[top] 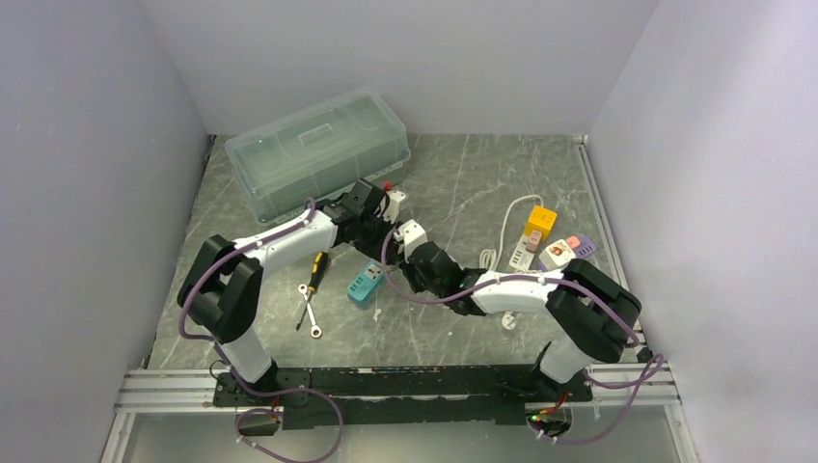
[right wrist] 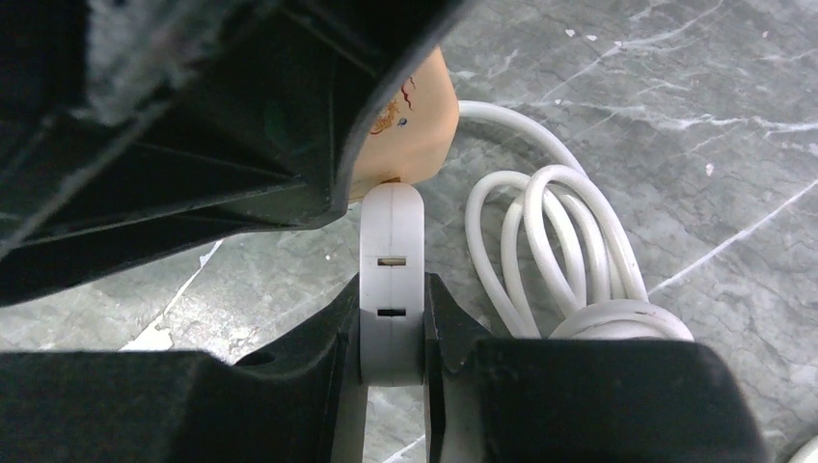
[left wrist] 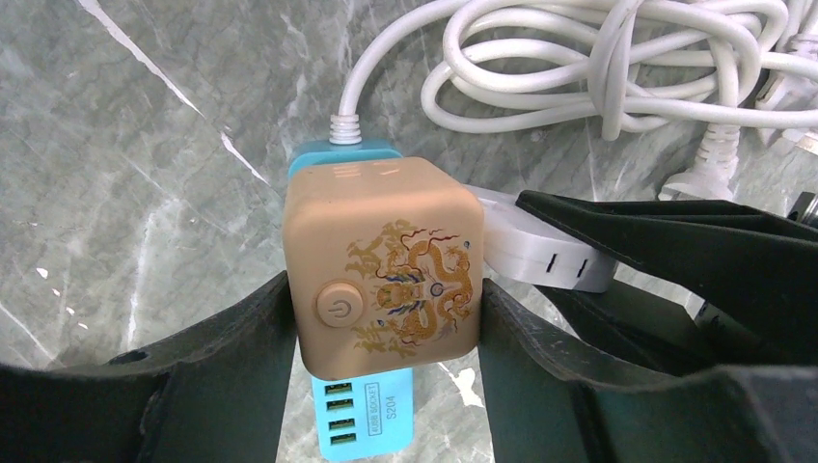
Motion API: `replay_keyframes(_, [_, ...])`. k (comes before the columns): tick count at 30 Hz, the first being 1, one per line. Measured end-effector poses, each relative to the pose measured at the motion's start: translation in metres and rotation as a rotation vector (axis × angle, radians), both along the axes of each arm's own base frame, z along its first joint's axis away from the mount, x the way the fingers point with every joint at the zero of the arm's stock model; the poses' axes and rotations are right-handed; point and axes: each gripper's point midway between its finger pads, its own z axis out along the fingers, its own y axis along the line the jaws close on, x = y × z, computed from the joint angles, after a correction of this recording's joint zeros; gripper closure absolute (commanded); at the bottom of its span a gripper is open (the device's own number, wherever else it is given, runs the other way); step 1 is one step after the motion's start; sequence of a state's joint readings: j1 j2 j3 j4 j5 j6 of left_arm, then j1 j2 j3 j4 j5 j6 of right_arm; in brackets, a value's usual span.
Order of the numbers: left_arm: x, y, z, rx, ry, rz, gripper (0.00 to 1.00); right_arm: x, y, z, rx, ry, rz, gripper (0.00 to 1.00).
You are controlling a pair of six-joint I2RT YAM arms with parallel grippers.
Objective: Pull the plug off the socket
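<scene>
Left wrist view: the left pincer [left wrist: 384, 304] stands partly open, its fingers pressed to either side of the tan cube socket [left wrist: 386, 241] — gold dragon and power button on its face. At 3 o'clock the white plug [left wrist: 540, 246] butts against that socket's side, pinched edgewise by the nearly closed right pincer [right wrist: 393, 323]. A blue USB strip [left wrist: 362, 424] lies at 6 o'clock, with a coiled white cable [left wrist: 598, 68] at 1 o'clock on the table [left wrist: 125, 193].

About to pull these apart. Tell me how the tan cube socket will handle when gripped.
The tan cube socket looks rigid, so the left gripper likely won't deform it. Its smooth, rounded sides may slip as the right gripper pulls the white plug.
</scene>
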State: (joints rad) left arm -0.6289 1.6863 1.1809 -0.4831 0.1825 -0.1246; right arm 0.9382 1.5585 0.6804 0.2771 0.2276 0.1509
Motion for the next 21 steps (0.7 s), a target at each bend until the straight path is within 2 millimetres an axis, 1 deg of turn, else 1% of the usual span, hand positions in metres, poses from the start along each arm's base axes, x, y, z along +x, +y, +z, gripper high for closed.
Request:
replay_keyframes(6, [-0.001, 0.001, -0.001, 0.010, 0.010, 0.000, 1.00, -0.002, 0.002, 0.001, -0.035, -0.012, -0.034, 1.00])
replay_keyframes(13, [0.000, 0.002, -0.002, 0.019, 0.007, 0.006, 1.00, 0.001, 0.001, 0.001, -0.054, -0.026, -0.059, 1.00])
replay_keyframes(17, [0.001, 0.002, -0.002, 0.020, 0.003, 0.007, 1.00, 0.007, -0.003, 0.001, -0.044, -0.017, -0.071, 1.00])
replay_keyframes(21, [0.006, 0.000, -0.001, 0.012, -0.015, 0.011, 1.00, 0.013, -0.007, 0.001, -0.016, 0.005, -0.070, 1.00])
